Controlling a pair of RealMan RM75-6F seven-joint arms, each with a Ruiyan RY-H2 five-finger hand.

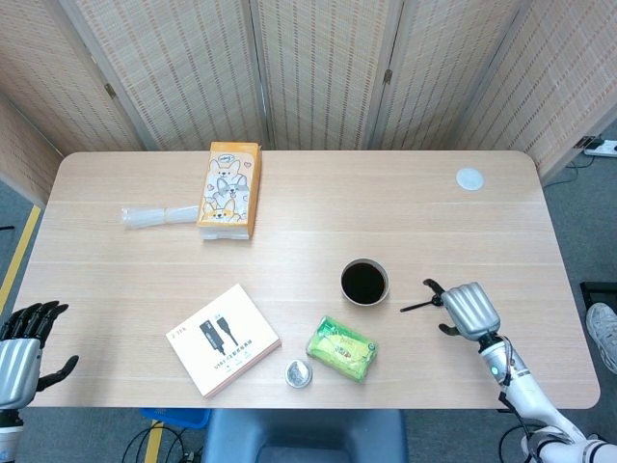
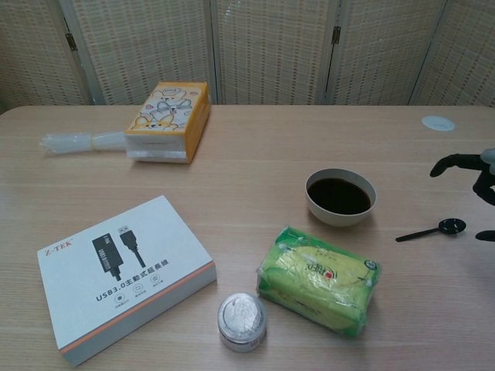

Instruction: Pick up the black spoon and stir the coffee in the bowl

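Observation:
The black spoon (image 1: 420, 306) lies flat on the table just right of the white bowl of dark coffee (image 1: 364, 282). My right hand (image 1: 469, 310) hovers over the spoon's bowl end with its fingers spread, holding nothing. In the chest view the spoon (image 2: 430, 230) lies free on the wood to the right of the coffee bowl (image 2: 340, 195), and the right hand's dark fingers (image 2: 458, 162) arch above it at the frame's right edge. My left hand (image 1: 21, 353) hangs off the table's near left corner, fingers apart and empty.
A green wipes pack (image 1: 341, 348) and a small round tin (image 1: 298, 373) lie near the front edge. A white USB box (image 1: 223, 339) sits to their left. An orange tissue box (image 1: 229, 189) and a clear plastic roll (image 1: 159, 215) are at the back left.

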